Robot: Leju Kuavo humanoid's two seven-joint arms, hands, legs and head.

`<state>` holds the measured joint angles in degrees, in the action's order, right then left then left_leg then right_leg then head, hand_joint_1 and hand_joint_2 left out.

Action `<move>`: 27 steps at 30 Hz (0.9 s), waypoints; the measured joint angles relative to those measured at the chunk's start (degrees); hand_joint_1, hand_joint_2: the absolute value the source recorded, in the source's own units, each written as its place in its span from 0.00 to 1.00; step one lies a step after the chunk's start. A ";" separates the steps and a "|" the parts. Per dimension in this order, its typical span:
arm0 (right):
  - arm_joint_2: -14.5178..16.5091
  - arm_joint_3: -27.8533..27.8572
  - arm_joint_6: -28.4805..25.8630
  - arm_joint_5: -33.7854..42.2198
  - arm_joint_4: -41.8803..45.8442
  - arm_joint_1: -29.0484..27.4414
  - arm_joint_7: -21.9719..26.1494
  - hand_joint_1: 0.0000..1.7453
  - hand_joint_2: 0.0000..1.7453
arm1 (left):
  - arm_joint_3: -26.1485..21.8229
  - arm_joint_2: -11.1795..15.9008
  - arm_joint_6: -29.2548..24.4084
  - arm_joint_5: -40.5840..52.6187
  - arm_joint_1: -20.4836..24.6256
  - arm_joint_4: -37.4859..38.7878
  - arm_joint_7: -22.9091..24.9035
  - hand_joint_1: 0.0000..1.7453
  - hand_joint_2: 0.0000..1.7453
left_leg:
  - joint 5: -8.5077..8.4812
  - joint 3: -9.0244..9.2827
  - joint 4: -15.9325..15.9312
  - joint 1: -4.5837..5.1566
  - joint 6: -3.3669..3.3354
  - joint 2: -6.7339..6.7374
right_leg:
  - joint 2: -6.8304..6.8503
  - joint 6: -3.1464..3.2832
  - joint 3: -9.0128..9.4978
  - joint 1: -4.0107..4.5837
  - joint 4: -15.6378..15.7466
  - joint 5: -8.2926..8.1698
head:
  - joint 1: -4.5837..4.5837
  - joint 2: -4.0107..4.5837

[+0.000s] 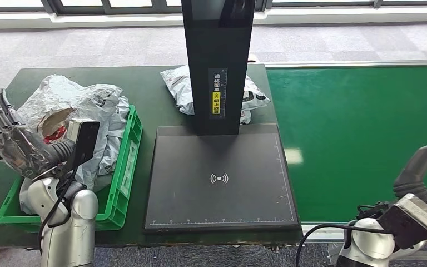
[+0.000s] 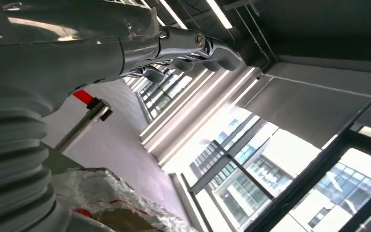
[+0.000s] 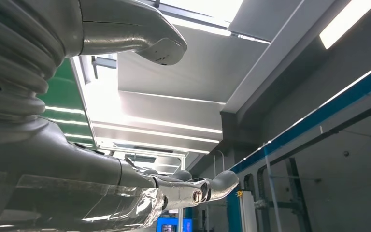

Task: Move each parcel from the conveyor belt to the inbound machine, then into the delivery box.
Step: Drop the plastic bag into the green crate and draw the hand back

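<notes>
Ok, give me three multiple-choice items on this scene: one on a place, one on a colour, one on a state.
1. Where does the grey parcel outside the crate lie?
A. on the scan pad
B. behind the machine's black column
C. on the conveyor belt

2. What colour is the crate that holds parcels?
A. green
B. blue
C. red

3. How is the left hand?
A. gripping a parcel
B. fingers spread, holding nothing
C. pressing the scan pad

Answers:
1 B, it shows on both sides of the column.
2 A, its rim and wall are green.
3 B, it is raised over the crate, fingers apart.
</notes>
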<state>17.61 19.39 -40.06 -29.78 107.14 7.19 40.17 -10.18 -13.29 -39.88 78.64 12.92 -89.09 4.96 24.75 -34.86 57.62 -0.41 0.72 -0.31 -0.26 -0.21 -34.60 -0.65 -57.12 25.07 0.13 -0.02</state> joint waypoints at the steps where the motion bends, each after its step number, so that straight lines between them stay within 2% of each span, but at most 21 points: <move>1: 0.01 0.00 0.00 0.12 0.01 -0.01 0.00 0.00 1.00 | 0.21 -0.29 -0.05 -3.92 -0.27 -1.25 -4.12 0.00 1.00 | 0.00 0.00 0.00 0.00 0.00 0.00 | 0.00 0.00 0.00 0.00 0.00 0.00 | 0.00 0.00; 3: 0.01 -0.01 0.00 0.46 0.08 -0.14 0.01 0.00 1.00 | 1.18 -0.93 0.05 -17.16 -0.84 -3.45 -15.58 0.00 1.00 | 0.00 0.00 0.00 0.00 0.00 -0.02 | 0.02 0.00 0.01 -0.01 0.00 0.00 | 0.00 0.00; 6: 0.00 -0.86 0.01 1.22 0.44 -0.84 0.04 0.00 1.00 | 5.13 -1.34 3.51 -45.58 -2.18 -6.55 -32.99 0.00 1.00 | 0.02 -0.01 0.00 0.00 -0.01 -0.02 | 0.01 0.00 0.03 -0.02 0.00 0.00 | 0.01 0.00; 9: -0.35 -5.12 0.22 3.14 0.34 -1.90 0.07 0.00 1.00 | 9.84 -1.25 12.38 -66.51 -3.95 -10.66 -42.30 0.00 1.00 | 0.05 -0.02 0.00 0.00 0.00 -0.01 | 0.00 0.00 0.04 0.01 0.00 0.02 | 0.00 0.00; 12: -1.54 -12.27 3.80 6.63 -1.07 -3.22 -0.02 0.00 1.00 | 13.69 -1.01 23.59 -77.98 -5.82 -14.11 -44.77 0.00 1.00 | 0.07 -0.02 0.00 0.00 0.02 -0.01 | 0.01 0.00 0.05 0.04 0.00 0.07 | -0.01 0.00; 14: -2.32 -16.65 6.82 7.86 -2.05 -3.63 -0.05 0.00 1.00 | 15.36 -0.97 28.44 -81.35 -6.73 -15.56 -45.03 0.00 1.00 | 0.07 -0.01 0.00 0.00 0.03 -0.01 | 0.01 0.00 0.04 0.05 -0.01 0.07 | -0.02 0.00; 17: -3.11 -21.03 9.15 8.81 -2.94 -3.92 -0.02 0.00 1.00 | 16.73 -0.94 31.31 -83.39 -7.52 -16.83 -45.09 0.00 1.00 | 0.06 -0.01 0.00 0.00 0.03 -0.05 | 0.05 0.01 0.07 0.07 -0.01 0.08 | -0.01 0.00; 22: -4.04 -26.74 18.06 10.80 -4.44 -3.77 -0.08 0.00 1.00 | 17.83 -1.22 40.02 -89.48 -7.93 -16.96 -43.70 0.00 1.00 | 0.05 0.00 0.00 0.00 0.03 -0.03 | 0.03 0.01 0.06 0.06 -0.02 0.08 | -0.01 0.00; 27: -4.10 -31.05 20.97 11.99 -6.38 -2.93 -0.74 0.00 1.00 | 18.87 -1.96 43.56 -91.40 -7.90 -15.80 -42.56 0.00 1.00 | 0.05 0.00 0.00 0.00 0.03 -0.05 | 0.04 0.01 0.07 0.05 -0.02 0.08 | -0.01 0.00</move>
<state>13.51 -11.67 -19.10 -17.79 100.76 4.26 39.43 8.69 -15.25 3.69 -12.75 5.02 -104.89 -37.59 24.80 -34.86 57.62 -0.41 0.75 -0.36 -0.22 -0.19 -34.53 -0.60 -57.13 25.15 0.13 -0.02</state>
